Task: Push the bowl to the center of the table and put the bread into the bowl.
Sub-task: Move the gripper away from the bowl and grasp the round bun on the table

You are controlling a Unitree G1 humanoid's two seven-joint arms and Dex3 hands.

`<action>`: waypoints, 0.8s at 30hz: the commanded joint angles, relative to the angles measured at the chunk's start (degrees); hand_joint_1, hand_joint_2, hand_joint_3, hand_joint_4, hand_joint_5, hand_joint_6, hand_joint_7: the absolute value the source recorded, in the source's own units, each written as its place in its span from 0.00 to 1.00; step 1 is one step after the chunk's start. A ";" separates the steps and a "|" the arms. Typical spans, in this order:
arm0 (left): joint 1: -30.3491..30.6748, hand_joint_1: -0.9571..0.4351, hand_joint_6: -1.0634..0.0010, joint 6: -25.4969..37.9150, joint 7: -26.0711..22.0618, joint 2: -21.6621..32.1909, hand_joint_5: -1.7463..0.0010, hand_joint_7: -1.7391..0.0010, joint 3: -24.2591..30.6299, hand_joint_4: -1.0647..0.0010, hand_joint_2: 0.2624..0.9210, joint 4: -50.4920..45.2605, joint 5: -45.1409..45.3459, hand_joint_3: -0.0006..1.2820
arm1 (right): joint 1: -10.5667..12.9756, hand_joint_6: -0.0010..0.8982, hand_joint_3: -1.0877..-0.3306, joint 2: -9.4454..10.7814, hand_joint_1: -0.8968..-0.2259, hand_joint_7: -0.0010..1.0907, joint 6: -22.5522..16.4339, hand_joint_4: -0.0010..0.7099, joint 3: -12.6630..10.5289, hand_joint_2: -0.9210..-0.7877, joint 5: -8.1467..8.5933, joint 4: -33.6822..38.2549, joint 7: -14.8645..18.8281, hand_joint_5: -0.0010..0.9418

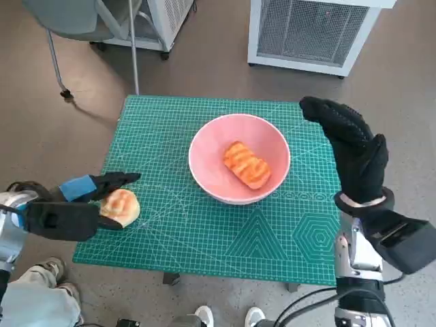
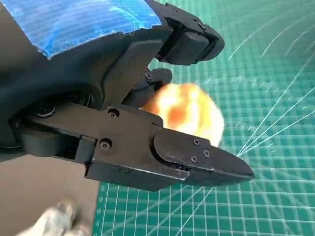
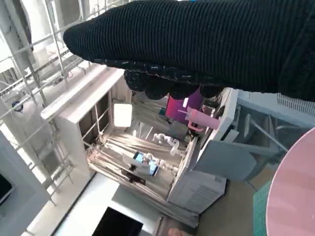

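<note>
Head view: the pink bowl (image 1: 239,158) is sitting near the middle of the table (image 1: 204,238), which is covered by a green cutting mat (image 1: 286,225) with a printed grid. One piece of bread (image 1: 246,164), orange-brown with toasted stripes, is lying inside the bowl on its floor.

A second piece, a round bread roll (image 1: 120,206), is sitting at the table's left edge, well apart from the bowl. The left hand (image 1: 75,208) is reaching around this roll: one black finger is extending above it and the body of the hand is lying below and beside it. In the left wrist view the bread roll (image 2: 189,109) is showing blurred between the black fingers (image 2: 197,160) of the left hand (image 2: 123,123), enclosed on both sides; I am reading this as a grip on the roll, which is lying on or just over the mat.

The right hand (image 1: 351,146) is hovering upright just beside the bowl's right rim, fingers extended and together, holding nothing. The right wrist view is showing the glove (image 3: 206,44) and a sliver of the bowl rim (image 3: 295,196).
</note>
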 commanded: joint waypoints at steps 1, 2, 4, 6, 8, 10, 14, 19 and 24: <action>-0.95 0.63 0.72 0.41 -0.03 -1.27 0.99 0.99 -2.08 0.82 0.76 2.42 1.76 0.00 | 1.30 0.00 0.33 -0.29 0.36 0.60 0.63 0.31 -0.04 0.00 -1.32 0.03 -0.67 0.00; -1.06 0.63 0.71 0.16 0.25 -1.37 0.98 0.99 -2.40 0.81 0.77 2.94 2.08 0.01 | 1.27 0.00 0.33 -0.24 0.36 0.60 0.58 0.31 0.01 0.00 -1.43 0.08 -0.76 0.00; -1.15 0.64 0.69 -1.03 1.90 -1.65 0.98 0.98 -3.47 0.78 0.78 4.32 3.52 0.01 | 1.21 0.00 0.33 -0.18 0.36 0.60 0.42 0.31 0.03 0.00 -1.64 0.30 -0.91 0.00; -1.19 0.66 0.64 -1.53 3.65 -1.99 0.98 0.97 -4.50 0.72 0.82 5.37 5.07 0.01 | 1.23 0.00 0.33 -0.12 0.36 0.60 0.30 0.31 0.01 0.00 -1.84 0.38 -1.01 0.00; -1.22 0.68 0.59 -2.09 5.80 -2.22 0.97 0.96 -5.47 0.68 0.85 6.35 6.84 0.02 | 1.23 0.00 0.33 -0.07 0.36 0.60 0.25 0.31 0.01 0.00 -2.03 0.39 -1.13 0.00; -1.36 0.69 0.50 -3.11 9.50 -2.36 0.95 0.94 -6.91 0.57 0.89 7.90 9.60 0.02 | 1.28 0.00 0.33 -0.03 0.36 0.60 0.29 0.31 0.03 0.00 -2.17 0.24 -1.29 0.00; -1.96 0.69 0.50 -4.44 17.25 -2.20 0.52 0.48 -9.46 0.41 0.97 10.39 15.08 0.08 | 1.37 0.00 0.33 -0.09 0.36 0.60 0.39 0.31 -0.01 0.00 -2.17 0.03 -1.38 0.00; -2.89 0.69 0.41 -5.63 21.48 -0.47 0.35 0.38 -10.34 0.35 0.96 9.76 17.94 0.08 | 1.43 0.00 0.33 0.01 0.36 0.59 0.28 0.31 0.02 0.00 -2.33 0.05 -1.52 0.00; -2.28 0.69 0.38 -6.65 19.16 2.58 0.29 0.40 -7.28 0.36 0.96 2.75 14.77 0.08 | 1.50 0.00 0.33 0.00 0.36 0.59 0.09 0.31 0.05 0.00 -2.35 0.20 -1.50 0.00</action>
